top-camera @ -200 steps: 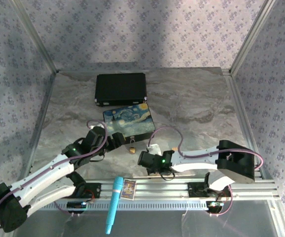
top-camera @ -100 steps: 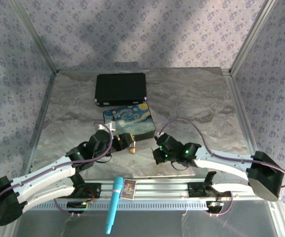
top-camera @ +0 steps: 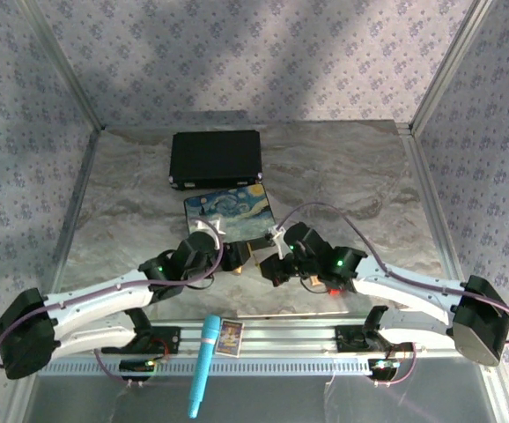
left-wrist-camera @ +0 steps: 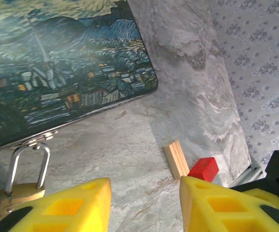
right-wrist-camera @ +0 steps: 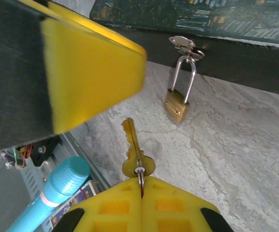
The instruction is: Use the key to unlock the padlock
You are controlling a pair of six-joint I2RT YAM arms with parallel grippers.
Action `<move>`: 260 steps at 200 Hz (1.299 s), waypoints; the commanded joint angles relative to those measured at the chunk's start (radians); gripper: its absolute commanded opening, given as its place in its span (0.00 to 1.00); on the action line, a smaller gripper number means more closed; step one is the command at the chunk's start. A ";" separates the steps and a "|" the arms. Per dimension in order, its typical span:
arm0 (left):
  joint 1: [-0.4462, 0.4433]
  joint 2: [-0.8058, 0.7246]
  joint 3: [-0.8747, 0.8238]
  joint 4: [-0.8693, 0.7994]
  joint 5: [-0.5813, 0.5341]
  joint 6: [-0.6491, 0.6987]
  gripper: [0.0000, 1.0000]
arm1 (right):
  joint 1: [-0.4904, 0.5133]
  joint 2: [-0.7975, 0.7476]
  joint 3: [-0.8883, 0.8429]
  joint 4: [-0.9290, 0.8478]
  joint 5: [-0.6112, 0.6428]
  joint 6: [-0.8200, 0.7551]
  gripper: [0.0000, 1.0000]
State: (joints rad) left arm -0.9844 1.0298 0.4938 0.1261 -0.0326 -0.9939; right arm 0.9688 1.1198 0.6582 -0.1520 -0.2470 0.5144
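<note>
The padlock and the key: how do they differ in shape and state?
The padlock is a thick block with a shackle loop; the key is thin and flat. The padlock is hooked through the hasp of the painted box; the key is apart from it, held by its ring in the shut right pincer. Both are small metal pieces.

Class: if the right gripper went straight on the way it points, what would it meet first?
Likely a yellow finger of the left gripper, just beyond the small metal key that the right gripper holds; depth is unclear, so perhaps the painted box's dark wall. The brass padlock hangs slightly right.
</note>
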 commanded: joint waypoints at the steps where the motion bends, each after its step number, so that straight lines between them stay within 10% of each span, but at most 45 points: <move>1: -0.017 0.027 0.059 0.069 0.046 0.002 0.43 | -0.006 -0.002 0.034 0.009 -0.033 -0.018 0.00; 73: -0.019 0.021 0.043 0.065 0.027 -0.048 0.42 | -0.011 -0.006 0.009 0.037 -0.012 -0.004 0.00; 107: -0.020 0.036 0.022 0.120 0.059 -0.085 0.22 | -0.020 -0.003 0.013 0.052 0.012 -0.003 0.00; 232: -0.015 0.005 0.048 0.052 0.074 -0.038 0.00 | -0.048 0.012 0.020 0.116 0.028 0.004 0.00; 245: -0.008 -0.002 0.048 0.056 0.070 -0.044 0.00 | -0.054 -0.006 0.024 0.099 0.030 -0.004 0.17; 260: 0.008 -0.024 0.034 0.086 0.052 -0.075 0.00 | -0.074 -0.041 0.012 0.104 0.028 0.021 0.74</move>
State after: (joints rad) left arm -0.9901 1.0512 0.5182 0.1768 0.0124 -1.0523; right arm 0.9218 1.1355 0.6601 -0.0719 -0.2398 0.5171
